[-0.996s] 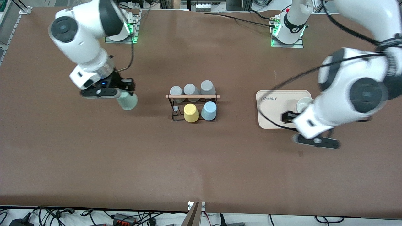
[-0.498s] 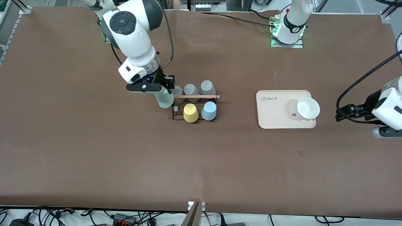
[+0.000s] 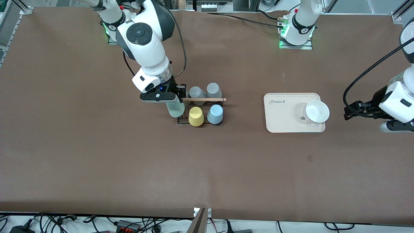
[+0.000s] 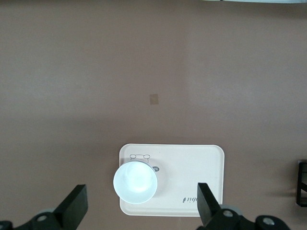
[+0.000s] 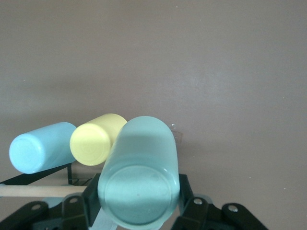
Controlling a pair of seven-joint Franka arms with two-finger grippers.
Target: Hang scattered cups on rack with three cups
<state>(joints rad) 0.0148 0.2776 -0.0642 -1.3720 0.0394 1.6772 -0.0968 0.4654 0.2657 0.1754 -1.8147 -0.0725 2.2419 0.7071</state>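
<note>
Right gripper (image 3: 172,103) jaws clamp pale sage green plastic tumbler (image 3: 175,109) over black wire rack (image 3: 218,122) end peg, beside yellow tumbler (image 3: 196,116). Left gripper (image 3: 395,127) waits, jaws spread. Risk: misaligned descent misses peg, tips rack.

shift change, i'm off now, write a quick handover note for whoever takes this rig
Right gripper: shut on the green cup, upside down over the rack's end peg in the row nearer the camera, beside the yellow cup.
Left gripper: open, empty, waiting at its end of the table, past the tray with the white bowl.
Done: blue cup sits on the rack.
Left: lower the green cup onto its peg, release, pull back.
</note>
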